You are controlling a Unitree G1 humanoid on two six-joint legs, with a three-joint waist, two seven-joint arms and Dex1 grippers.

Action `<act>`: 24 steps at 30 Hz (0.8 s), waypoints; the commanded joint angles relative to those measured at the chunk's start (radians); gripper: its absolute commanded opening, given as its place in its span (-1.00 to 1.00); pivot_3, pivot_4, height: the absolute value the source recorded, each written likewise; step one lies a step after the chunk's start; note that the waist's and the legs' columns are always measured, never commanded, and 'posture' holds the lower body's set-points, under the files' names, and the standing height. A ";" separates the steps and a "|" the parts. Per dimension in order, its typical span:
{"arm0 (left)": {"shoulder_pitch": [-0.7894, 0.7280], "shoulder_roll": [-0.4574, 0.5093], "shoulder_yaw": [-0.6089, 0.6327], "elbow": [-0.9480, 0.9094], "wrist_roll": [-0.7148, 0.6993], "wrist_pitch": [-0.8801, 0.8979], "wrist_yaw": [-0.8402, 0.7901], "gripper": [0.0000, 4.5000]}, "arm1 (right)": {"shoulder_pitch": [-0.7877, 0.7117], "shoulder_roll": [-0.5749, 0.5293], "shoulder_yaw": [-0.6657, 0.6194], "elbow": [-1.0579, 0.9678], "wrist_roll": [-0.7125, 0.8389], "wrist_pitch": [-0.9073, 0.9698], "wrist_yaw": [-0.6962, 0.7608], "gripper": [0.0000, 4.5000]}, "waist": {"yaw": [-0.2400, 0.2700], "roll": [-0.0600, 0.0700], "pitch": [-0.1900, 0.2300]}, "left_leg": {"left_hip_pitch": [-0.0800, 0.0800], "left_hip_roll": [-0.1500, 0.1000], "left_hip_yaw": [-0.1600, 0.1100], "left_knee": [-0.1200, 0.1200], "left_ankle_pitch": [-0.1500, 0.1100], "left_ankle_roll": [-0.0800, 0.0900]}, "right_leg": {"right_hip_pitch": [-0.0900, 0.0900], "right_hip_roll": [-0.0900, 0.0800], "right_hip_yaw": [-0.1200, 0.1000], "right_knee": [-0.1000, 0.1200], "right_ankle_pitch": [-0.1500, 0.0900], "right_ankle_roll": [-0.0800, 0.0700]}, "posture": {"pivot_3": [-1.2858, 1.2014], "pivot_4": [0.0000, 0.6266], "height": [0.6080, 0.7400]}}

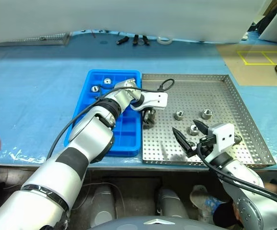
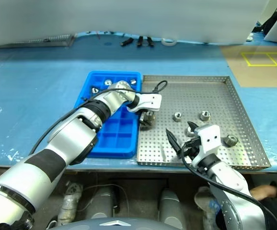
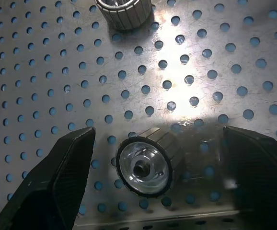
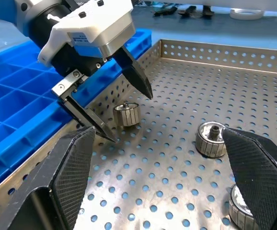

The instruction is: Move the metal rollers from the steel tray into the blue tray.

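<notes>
The left gripper (image 4: 114,103) hangs wide open and empty over the near-left part of the large square perforated steel tray (image 1: 234,96), its black fingers straddling one small ribbed silver metal roller (image 3: 145,160) without touching it. The right gripper (image 1: 190,135) is also spread wide, holding nothing, at the tray's near edge. More rollers (image 1: 179,115) lie mid-tray; some sit in the far compartments of the bright blue gridded plastic tray (image 1: 129,139), just left. No readable writing.
</notes>
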 commanded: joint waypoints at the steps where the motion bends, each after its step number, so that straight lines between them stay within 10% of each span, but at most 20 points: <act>1: -0.003 -0.007 -0.010 0.023 0.051 0.044 0.039 1.00 | 0.029 0.009 -0.007 -0.093 -0.006 0.011 -0.031 0.98 | -0.002 0.000 0.000 | 0.001 0.000 0.000 0.000 0.000 0.000 | 0.001 0.000 0.000 0.000 0.000 0.000 | -0.35 -0.52 1.00; 11: 0.013 -0.002 -0.021 0.037 0.137 0.117 0.072 1.00 | 0.052 0.020 -0.008 -0.063 -0.037 -0.018 -0.041 0.98 | -0.036 -0.001 -0.001 | 0.008 -0.007 0.000 0.000 -0.001 0.002 | 0.007 -0.009 0.000 0.000 -0.005 0.008 | -0.36 -0.52 1.00; 24: 0.026 0.012 -0.020 0.032 0.161 0.096 0.058 0.10 | 0.071 0.052 0.007 0.066 -0.103 -0.165 0.005 1.00 | -0.050 -0.001 -0.007 | 0.004 -0.015 0.000 0.000 -0.007 0.012 | 0.011 -0.014 -0.001 -0.014 -0.004 0.011 | -0.35 -0.52 1.00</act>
